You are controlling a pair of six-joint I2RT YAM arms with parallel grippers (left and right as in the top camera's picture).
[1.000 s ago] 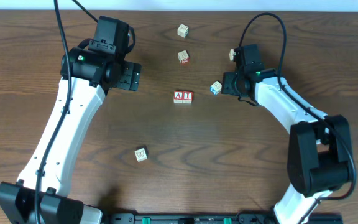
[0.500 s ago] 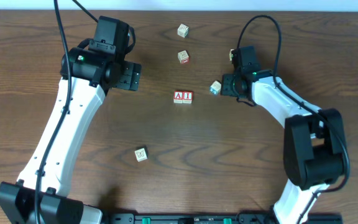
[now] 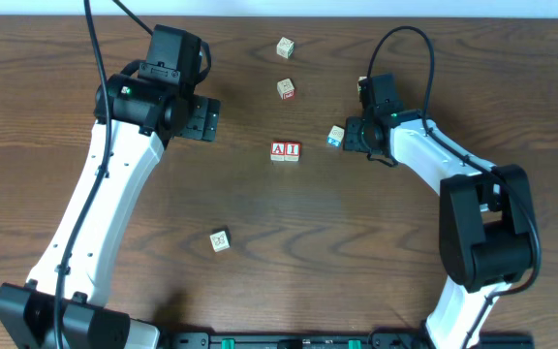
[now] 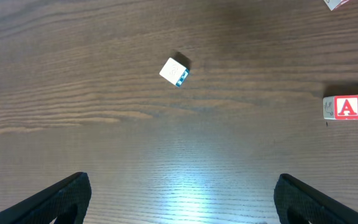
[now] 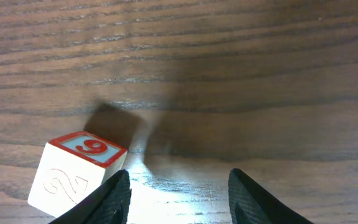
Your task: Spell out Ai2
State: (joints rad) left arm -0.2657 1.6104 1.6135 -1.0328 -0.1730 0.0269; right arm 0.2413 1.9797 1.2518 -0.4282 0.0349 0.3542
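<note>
Cubes read A [image 3: 279, 149], I [image 3: 293, 149], 2 [image 5: 73, 180] w/ maybe 9 [image 5: 92, 147].

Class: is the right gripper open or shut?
Open. The right gripper shows its fingers apart in the wrist view, with bare table between them. The cube lies outside the gap, not gripped.

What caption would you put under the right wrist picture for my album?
Open right gripper low over the wooden table, the 2 cube just outside one finger.
</note>
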